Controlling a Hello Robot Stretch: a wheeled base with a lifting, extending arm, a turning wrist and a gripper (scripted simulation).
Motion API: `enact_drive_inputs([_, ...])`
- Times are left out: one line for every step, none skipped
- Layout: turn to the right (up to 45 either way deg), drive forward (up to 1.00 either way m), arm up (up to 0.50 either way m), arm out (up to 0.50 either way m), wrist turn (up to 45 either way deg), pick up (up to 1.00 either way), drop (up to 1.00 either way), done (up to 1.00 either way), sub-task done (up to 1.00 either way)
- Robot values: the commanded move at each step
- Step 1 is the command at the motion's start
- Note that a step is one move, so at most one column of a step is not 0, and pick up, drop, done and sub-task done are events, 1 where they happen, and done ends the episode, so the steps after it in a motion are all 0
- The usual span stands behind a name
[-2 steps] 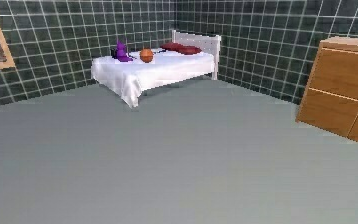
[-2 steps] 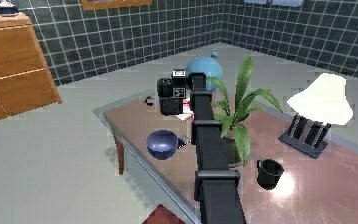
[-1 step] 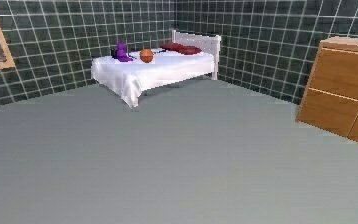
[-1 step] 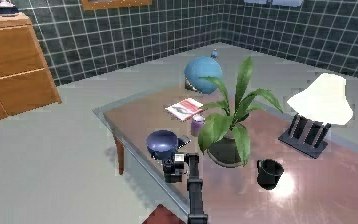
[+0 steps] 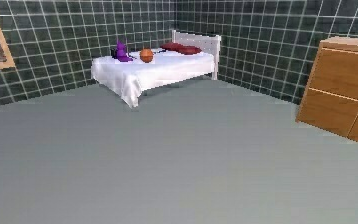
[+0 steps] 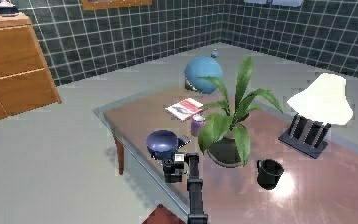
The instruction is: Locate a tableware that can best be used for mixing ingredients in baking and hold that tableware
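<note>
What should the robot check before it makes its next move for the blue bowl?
1. Mixing bowl found: the blue bowl sits on the table, near its front edge: ok.
2. Gripper is close to the bowl: ok.
3. Gripper holds the bowl: cannot tell.
4. Small cup and potted plant stand apart from the bowl: ok.
5. Black mug is in front of the plant, to the right of the arm: ok.
</note>
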Motion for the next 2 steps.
enact_drive_inputs([0.0, 0.00, 0.10, 0.00, 0.0, 0.00, 0.00, 0.00, 0.00])
enact_drive_inputs([0.0, 0.00, 0.00, 0.00, 0.0, 0.00, 0.00, 1.00, 0.00])
